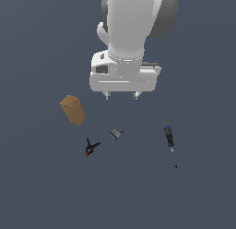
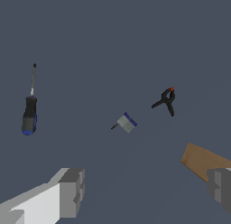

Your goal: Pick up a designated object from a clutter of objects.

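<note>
Slim screwdriver with a dark blue-black handle and a thin grey metal shaft lies flat on the dark grey-blue surface, at the exterior view's right, well apart from everything else; its handle points toward the arm and its shaft tip away. In the wrist view the screwdriver lies apart from both fingers. The white two-finger gripper hangs above the surface with its fingers spread wide and nothing between them; both grey fingertips show in the wrist view. A tan cardboard-coloured box stands tilted at the exterior view's left, and in the wrist view its corner sits just beside the right finger. A small black clamp with red tips lies near the box, and a tiny grey-blue block rests between the clamp and the screwdriver, closer to the clamp.
</note>
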`<state>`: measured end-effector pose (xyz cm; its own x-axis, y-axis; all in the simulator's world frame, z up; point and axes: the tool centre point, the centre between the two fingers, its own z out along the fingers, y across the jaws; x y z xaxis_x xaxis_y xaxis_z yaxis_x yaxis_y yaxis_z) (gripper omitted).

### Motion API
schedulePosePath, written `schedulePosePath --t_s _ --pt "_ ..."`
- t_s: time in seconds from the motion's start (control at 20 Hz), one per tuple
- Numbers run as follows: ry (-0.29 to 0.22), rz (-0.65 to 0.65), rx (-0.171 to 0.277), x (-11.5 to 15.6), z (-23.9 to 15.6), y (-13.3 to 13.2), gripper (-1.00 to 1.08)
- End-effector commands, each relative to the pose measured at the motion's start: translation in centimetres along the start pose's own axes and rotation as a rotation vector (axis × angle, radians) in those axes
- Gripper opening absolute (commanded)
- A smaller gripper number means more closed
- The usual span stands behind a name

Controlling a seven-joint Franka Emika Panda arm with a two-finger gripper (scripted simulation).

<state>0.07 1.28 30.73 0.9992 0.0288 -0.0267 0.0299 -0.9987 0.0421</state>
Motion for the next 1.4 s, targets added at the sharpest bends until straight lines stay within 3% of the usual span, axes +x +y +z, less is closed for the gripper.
schedulePosePath --t_s 0.0,0.5,0.95,1.35 --pt "0.001 0.001 -0.001 0.4 0.5 -0.6 1.0" --pt "0.01 0.015 -0.004 3.9 4.7 -6.0 1.0" --pt "0.022 0.036 0.006 7.1 12.1 -14.9 1.0" --pt "0.026 0.057 0.027 7.8 18.6 -22.3 1.0"
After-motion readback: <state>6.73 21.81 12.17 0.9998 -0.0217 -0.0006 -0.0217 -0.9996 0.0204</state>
